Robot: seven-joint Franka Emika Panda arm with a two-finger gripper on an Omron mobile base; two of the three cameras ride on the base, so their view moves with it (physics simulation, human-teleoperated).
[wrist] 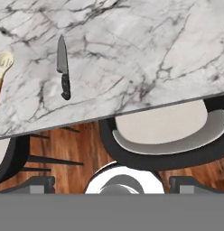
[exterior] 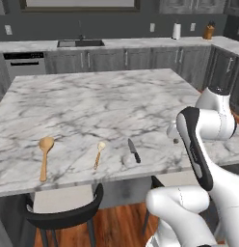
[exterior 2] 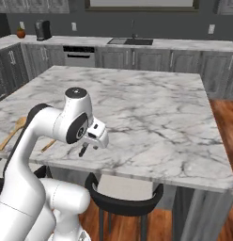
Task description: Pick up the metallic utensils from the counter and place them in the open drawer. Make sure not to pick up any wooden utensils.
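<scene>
On the white marble counter [exterior: 107, 103] near its front edge lies a short knife [exterior: 134, 150] with a black handle and a grey blade; it is also in the hand view [wrist: 63, 67], upper left. Left of it are the small wooden spoon [exterior: 99, 153] and the large one [exterior: 44, 157]. My gripper [exterior: 175, 139] hangs over the counter's front edge, to the right of the knife and apart from it. Its fingertips [wrist: 39, 182] stand wide apart, open, with nothing between them. The open drawer is out of view.
Black stools with beige seats stand under the counter's front edge [exterior: 63, 212] [exterior 2: 123, 197] [wrist: 163, 135]. Behind the counter runs a long worktop with a sink [exterior: 80, 43] and grey cabinets. The wood floor [exterior 2: 221, 117] lies to the right.
</scene>
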